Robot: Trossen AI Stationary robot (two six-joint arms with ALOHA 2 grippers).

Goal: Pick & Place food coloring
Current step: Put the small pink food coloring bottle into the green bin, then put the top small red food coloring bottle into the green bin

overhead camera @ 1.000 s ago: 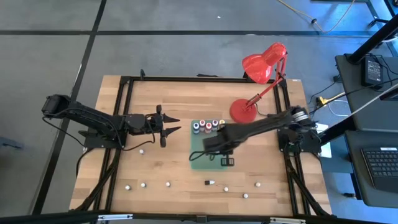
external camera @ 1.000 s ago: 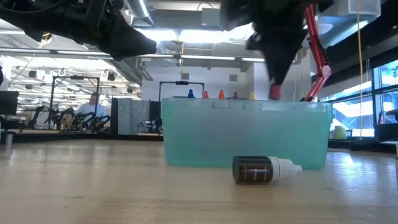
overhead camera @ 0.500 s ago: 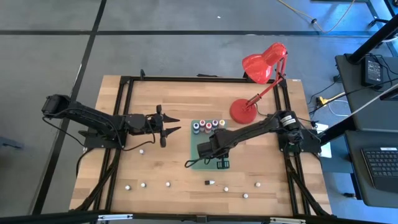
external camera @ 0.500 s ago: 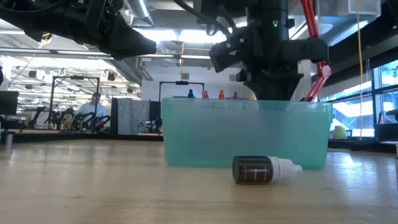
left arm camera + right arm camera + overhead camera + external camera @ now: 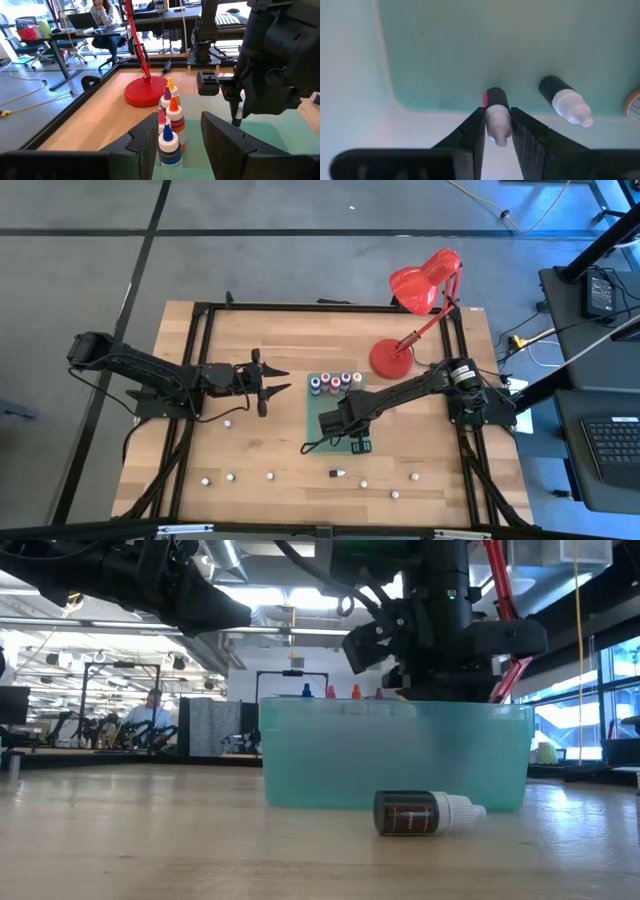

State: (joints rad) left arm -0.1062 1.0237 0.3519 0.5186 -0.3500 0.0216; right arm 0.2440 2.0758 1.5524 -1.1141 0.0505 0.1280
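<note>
My right gripper (image 5: 497,114) points down inside the teal bin (image 5: 322,436), shut on a small red-labelled food coloring bottle (image 5: 495,100) with a pale cap. A second dark bottle (image 5: 564,102) stands on the bin floor beside it. Several more bottles (image 5: 335,383) stand upright in a row by the bin's far wall. Another dark bottle (image 5: 428,812) lies on its side on the table in front of the bin. Left of the bin, my left gripper (image 5: 272,381) hovers open with nothing between its fingers. My right gripper has the bottle's pale cap (image 5: 498,126) pinched between its two fingers, which come from above and point down. The bottle stands nearly upright, its dark body below the fingers. Whether its bottom rests on the bin floor cannot be told.
A red desk lamp has its round base (image 5: 391,358) on the table just beyond the bin, to its right. Small whitish pieces (image 5: 270,475) lie scattered along the table's near side. In the room behind the table, a person (image 5: 150,710) sits at a desk.
My right gripper has gone down into the bin, sinking behind the bin's wall in the low view. The left arm has kept still.
</note>
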